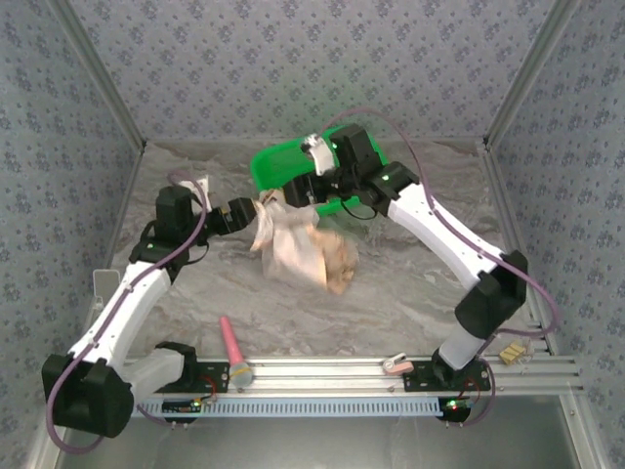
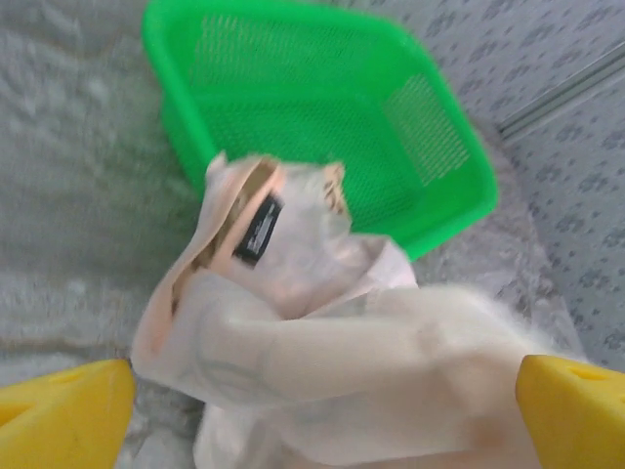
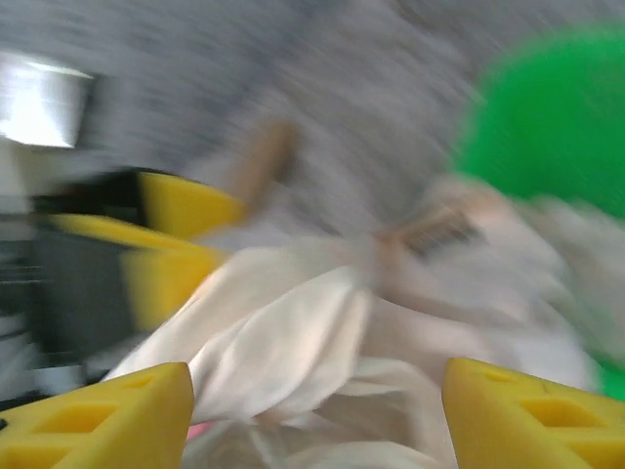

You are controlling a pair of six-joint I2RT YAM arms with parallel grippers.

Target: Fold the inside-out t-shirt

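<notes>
Your shirt (image 1: 298, 249) is bunched in the air above the middle of the worktop (image 1: 410, 293), pale reverse side out, just in front of the green basket (image 1: 278, 166). Both arms meet at its far end. Your left gripper (image 1: 257, 217) comes in from the left with its jaws spread wide. In its wrist view the yellow fingers (image 2: 59, 415) stand at either edge with crumpled cloth between them, and the dark neck label (image 2: 259, 227) shows inside the collar. You cannot tell whether the cloth touches either finger. Your right gripper (image 3: 317, 391) hangs over the same bunch from the basket side, jaws apart too, with cloth below the gap. That view is blurred, so you cannot tell whether it grips anything.
</notes>
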